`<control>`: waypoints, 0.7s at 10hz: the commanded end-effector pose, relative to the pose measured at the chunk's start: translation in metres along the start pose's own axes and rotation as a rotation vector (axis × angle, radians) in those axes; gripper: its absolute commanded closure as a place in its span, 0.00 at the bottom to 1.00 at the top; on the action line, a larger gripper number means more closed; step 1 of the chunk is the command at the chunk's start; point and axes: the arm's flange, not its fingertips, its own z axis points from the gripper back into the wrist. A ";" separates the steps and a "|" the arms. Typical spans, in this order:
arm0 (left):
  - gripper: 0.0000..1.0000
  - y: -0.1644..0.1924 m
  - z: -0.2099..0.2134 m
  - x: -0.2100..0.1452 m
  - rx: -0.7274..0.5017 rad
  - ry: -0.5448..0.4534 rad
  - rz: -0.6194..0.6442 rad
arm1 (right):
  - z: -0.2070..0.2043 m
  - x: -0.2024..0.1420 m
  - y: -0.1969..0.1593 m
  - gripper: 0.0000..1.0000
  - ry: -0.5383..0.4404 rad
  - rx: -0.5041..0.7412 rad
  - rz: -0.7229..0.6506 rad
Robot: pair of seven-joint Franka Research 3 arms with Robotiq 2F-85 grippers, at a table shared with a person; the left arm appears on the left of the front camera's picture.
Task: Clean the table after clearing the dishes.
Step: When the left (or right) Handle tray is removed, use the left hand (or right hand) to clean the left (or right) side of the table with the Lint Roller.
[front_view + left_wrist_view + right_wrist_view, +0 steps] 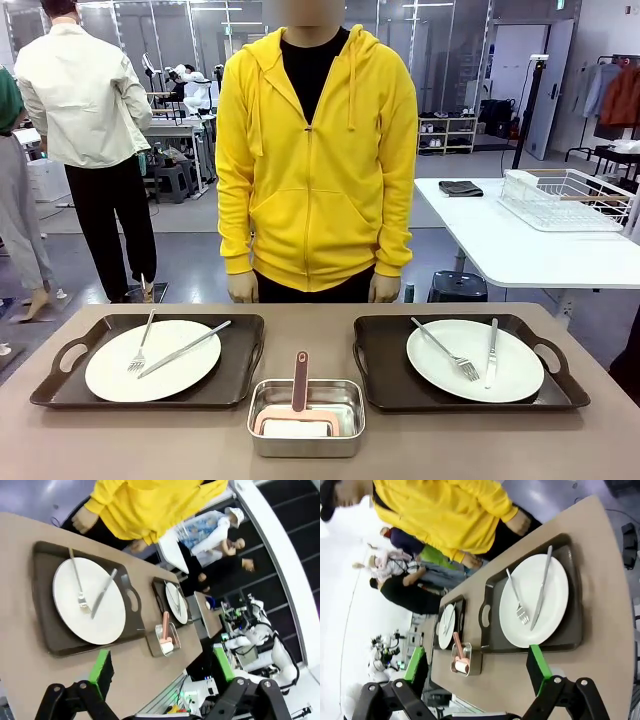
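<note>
Nearest the viewer, the left gripper (162,672) hung released above the front edge of the greyish-brown matte surface (500,445), its green pads set wide and grasping nothing. The right gripper (476,672) hung released and empty on its own side.

At the near middle of the surface sat a small rectangular steel tin (305,447) with a pink-handled cleaning tool (300,385) lying in it. Whether the tool was a brush or a scraper could not be told.

Just beyond, to either side of the tin, lay two dark brown rectangular trays with cut-out handles. The left tray (245,345) carried a round white plate (175,385) with a silver fork (143,345) and a silver knife (185,348) resting on it. The right tray (385,360) carried another white plate (515,375) with its fork (445,350) and knife (491,355).

Nothing had been cleared yet, so removing the dishes appeared to be the step in hand. It would likely go best with each tray gripped at its outer handle and kept level, so the loose cutlery would not slide, and clear of the tin.

At the far edge stood a person in a yellow hooded top (315,160), hands down. Behind was a white-topped table (500,240) bearing a white wire rack (565,198).

No brand, label or writing could be read.
</note>
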 end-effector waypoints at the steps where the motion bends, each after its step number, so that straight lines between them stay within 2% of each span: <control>1: 0.00 0.000 0.001 -0.002 0.021 -0.033 0.030 | 0.013 -0.015 0.004 0.00 -0.052 -0.011 -0.044; 2: 0.00 -0.001 0.000 0.001 0.031 -0.025 0.032 | 0.017 -0.016 0.004 0.00 -0.082 -0.021 -0.056; 3: 0.00 0.001 -0.011 0.008 0.045 -0.009 0.008 | 0.013 -0.006 -0.003 0.00 -0.035 -0.004 -0.012; 4: 0.00 0.003 0.010 -0.004 0.018 -0.023 0.016 | 0.013 -0.006 -0.003 0.00 -0.035 -0.004 -0.012; 7: 0.00 0.003 0.010 -0.004 0.018 -0.023 0.016 | 0.013 -0.006 -0.003 0.00 -0.035 -0.004 -0.012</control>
